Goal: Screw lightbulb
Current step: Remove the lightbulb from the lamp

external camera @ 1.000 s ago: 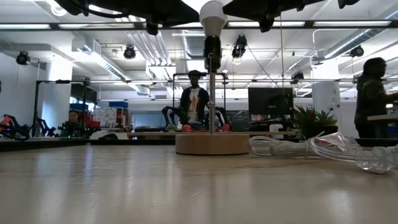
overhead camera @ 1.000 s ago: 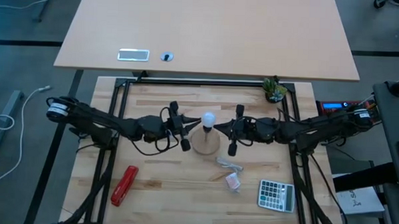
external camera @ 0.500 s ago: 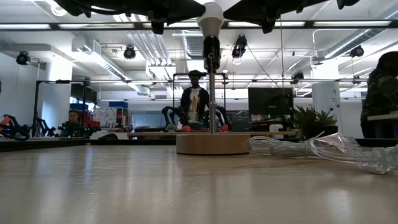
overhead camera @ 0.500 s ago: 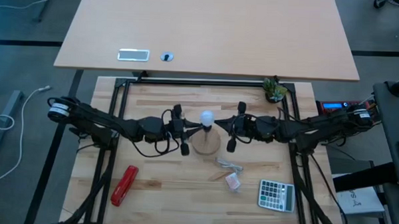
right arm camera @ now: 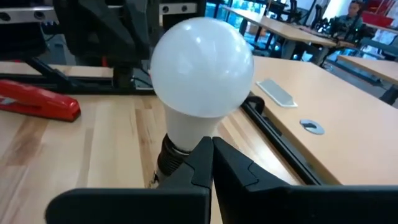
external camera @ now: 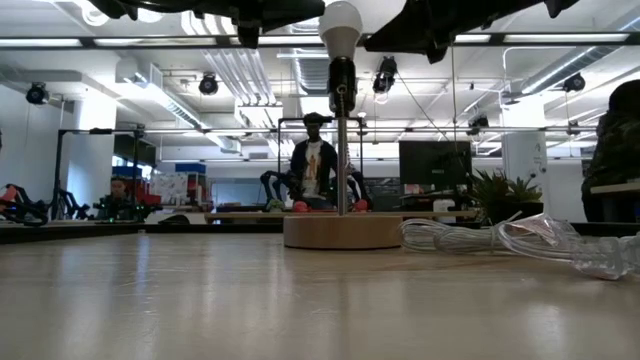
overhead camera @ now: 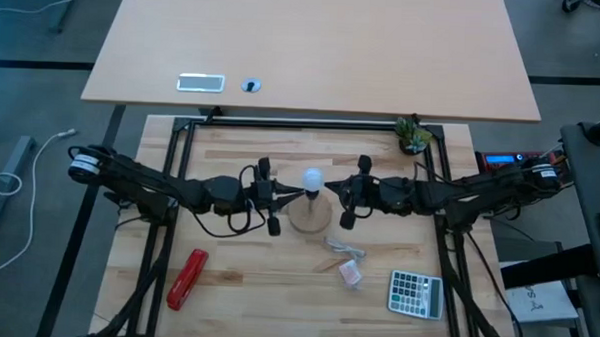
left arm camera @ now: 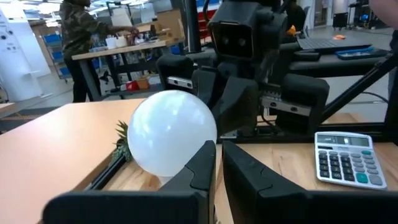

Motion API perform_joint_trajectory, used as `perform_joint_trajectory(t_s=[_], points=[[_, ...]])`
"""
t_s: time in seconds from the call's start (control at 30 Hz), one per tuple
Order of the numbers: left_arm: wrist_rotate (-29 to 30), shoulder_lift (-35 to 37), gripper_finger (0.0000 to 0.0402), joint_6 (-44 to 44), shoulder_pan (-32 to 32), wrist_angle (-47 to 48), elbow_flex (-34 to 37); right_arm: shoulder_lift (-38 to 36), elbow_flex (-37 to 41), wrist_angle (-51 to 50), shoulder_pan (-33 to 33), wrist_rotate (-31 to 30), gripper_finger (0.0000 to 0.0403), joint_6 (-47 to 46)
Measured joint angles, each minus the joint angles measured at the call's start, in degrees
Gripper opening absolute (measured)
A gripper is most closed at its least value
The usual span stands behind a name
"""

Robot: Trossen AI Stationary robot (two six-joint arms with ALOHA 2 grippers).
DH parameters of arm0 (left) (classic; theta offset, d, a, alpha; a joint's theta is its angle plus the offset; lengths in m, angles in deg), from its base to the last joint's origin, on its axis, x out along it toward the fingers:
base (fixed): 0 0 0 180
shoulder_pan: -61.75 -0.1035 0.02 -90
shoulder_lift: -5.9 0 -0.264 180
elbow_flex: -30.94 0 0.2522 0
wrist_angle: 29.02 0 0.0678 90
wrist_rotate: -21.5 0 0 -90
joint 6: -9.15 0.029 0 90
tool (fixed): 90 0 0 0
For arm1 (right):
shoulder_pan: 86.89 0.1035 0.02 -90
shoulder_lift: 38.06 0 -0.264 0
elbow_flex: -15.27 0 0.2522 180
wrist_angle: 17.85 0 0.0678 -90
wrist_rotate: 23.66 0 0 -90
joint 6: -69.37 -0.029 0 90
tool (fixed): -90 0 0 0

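Note:
The white frosted lightbulb (overhead camera: 312, 177) stands upright by its neck in a black socket (external camera: 341, 75) on a thin rod above a round wooden disc (overhead camera: 310, 215). My left gripper (overhead camera: 297, 190) is shut, level, at the bulb's left side; in the left wrist view the bulb (left arm camera: 171, 134) shows just beside its fingertips (left arm camera: 208, 155). My right gripper (overhead camera: 327, 188) is shut, level, at the bulb's right side; in the right wrist view the bulb (right arm camera: 202, 68) stands just past its fingertips (right arm camera: 205, 149). My left gripper's shut fingertips stand level against the bulb's round lower side (left arm camera: 196, 149), coming from the table's left; I cannot tell whether they touch it. My right gripper's shut fingertips stand level at the bulb's neck (right arm camera: 186, 130), coming from the table's right; I cannot tell whether they touch it.
A crumpled clear wrapper (overhead camera: 344, 247), a pinkish packet (overhead camera: 350, 275), a calculator (overhead camera: 416, 293) and a red stapler (overhead camera: 186, 278) lie nearer the front edge. A small plant (overhead camera: 413, 135) stands at the far right. People (external camera: 314, 165) show in the room beyond.
My left gripper has moved a little toward the table's front edge. In the low view both arms now stand close to the bulb's top. The bulb has stayed upright in its socket.

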Motion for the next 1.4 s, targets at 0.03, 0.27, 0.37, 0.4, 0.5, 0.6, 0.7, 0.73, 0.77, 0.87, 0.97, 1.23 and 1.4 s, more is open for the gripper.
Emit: perform_joint_trajectory(t_s=[0.03, 0.27, 0.37, 0.4, 0.5, 0.6, 0.7, 0.73, 0.77, 0.87, 0.97, 1.23, 1.4], points=[[0.0, 0.0, 0.0020, 0.0, 0.0, 0.0, 0.0, -0.1, 0.0, -0.1, 0.0, 0.0, 0.0002, -0.3], [0.2, 1.4, 0.0020, 0.6, 1.6, 0.2, 0.0, -1.7, 0.0, -4.5, 0.0, 0.6, 0.0002, -2.0], [0.2, 1.8, 0.0031, 0.5, 2.3, 2.3, 0.0, -2.4, 0.0, -5.3, 0.0, 5.0, 0.0002, -1.4], [0.2, 1.8, 0.0039, 0.0, 2.3, 2.9, 0.0, -2.6, 0.0, -5.4, 0.0, 6.1, 0.0002, -1.4], [3.3, 1.9, 0.0072, -1.5, 2.4, 4.5, 0.0, -3.0, 0.0, -4.9, 0.1, 6.0, 0.0002, -1.5], [8.0, 1.7, 0.0111, -2.0, 2.3, 6.3, 0.0, -3.2, 0.0, -4.2, 0.0, 5.6, 0.0003, -1.5], [8.2, 1.7, 0.0146, -2.0, 2.3, 6.0, 0.0, -3.2, 0.0, -3.7, 0.0, 5.8, 0.0003, -2.2], [7.7, 1.7, 0.0155, -2.0, 2.3, 6.0, 0.0, -3.2, 0.0, -3.5, 0.0, 6.1, 0.0003, -2.5], [7.7, 1.7, 0.0164, -2.0, 2.3, 5.9, 0.0, -3.1, 0.0, -3.5, 0.0, 6.1, 0.0004, -2.7], [7.7, 1.7, 0.0182, -2.0, 2.3, 5.8, 0.0, -2.5, 0.0, -3.5, 0.0, 6.1, 0.0016, -2.8], [7.7, 1.7, 0.0189, -2.0, 2.2, 5.8, 0.0, -2.2, 0.0, -3.4, -0.6, 6.1, 0.0038, -3.9], [7.7, 1.7, 0.0173, -2.0, 2.1, 5.6, 0.0, -1.9, 0.0, -3.0, -1.0, 4.5, 0.0099, -5.0], [7.7, 0.9, 0.0161, -2.8, 1.8, 5.8, 0.0, -1.6, 0.0, -2.9, -1.0, 6.3, 0.0130, -2.5]])
